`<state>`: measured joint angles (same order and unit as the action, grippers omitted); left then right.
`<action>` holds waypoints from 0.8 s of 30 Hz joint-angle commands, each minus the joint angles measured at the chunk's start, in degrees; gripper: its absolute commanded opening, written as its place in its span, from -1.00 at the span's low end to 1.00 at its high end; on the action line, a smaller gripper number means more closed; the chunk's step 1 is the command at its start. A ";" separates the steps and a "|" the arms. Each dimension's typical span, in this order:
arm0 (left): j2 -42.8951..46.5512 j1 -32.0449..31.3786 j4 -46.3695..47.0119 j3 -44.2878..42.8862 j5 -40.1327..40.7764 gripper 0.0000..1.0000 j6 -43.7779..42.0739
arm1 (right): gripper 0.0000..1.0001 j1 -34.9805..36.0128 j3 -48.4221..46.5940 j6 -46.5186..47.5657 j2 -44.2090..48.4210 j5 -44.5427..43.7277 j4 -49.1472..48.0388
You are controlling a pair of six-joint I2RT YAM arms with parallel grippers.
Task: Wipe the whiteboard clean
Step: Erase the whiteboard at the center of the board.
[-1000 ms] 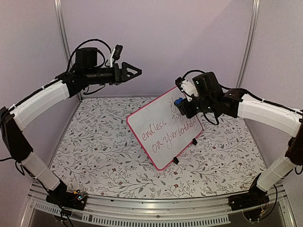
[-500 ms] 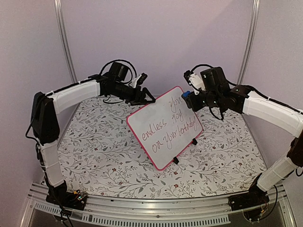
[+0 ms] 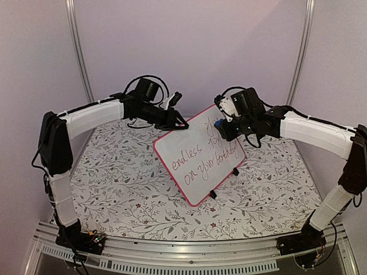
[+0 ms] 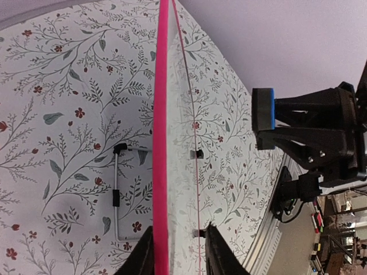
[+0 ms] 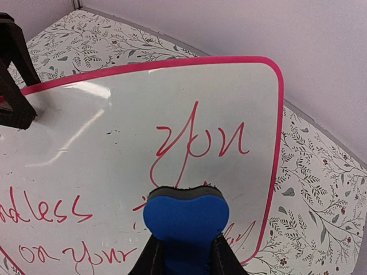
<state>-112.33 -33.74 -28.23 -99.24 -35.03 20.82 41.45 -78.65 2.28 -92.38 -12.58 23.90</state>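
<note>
Floral table (image 3: 114,183): your left gripper (image 3: 175,122) straddled the whiteboard (image 3: 192,160) rim, grip unclear; right gripper (image 5: 185,255) clamped an eraser (image 5: 184,215) needing flat contact.

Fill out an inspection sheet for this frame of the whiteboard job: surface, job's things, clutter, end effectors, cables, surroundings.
Surface: floral-print table cover, lying flat.
Job's things: whiteboard propped tilted on black clip feet, red writing not yet erased; blue eraser held in front of the upper right writing, contact unclear.
Clutter: thin wire bracket on the cover behind the board.
End effectors: left end effector straddles the board's top edge, clamping not confirmed; right end effector shut on the eraser.
Cables: black cables loop over both wrists.
Surroundings: plain walls, metal posts, rail at the near edge.
</note>
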 commanded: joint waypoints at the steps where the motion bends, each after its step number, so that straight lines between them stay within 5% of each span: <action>1: 0.89 -1.06 0.98 1.77 0.67 -0.51 -0.14 | -0.94 -0.47 -3.71 -0.28 -2.89 3.16 -2.77; 12: 2.77 -1.51 1.49 3.57 1.86 -0.89 0.55 | -0.96 -3.09 -6.23 0.40 -8.44 10.70 -7.29; 24: 2.79 -1.51 2.12 4.41 1.53 -1.00 0.98 | -0.96 -4.10 -5.30 1.49 -11.65 11.96 -12.00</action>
<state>-111.00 -34.68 -26.61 -95.77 -34.26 23.77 37.65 -83.72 2.87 -102.98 -1.72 14.79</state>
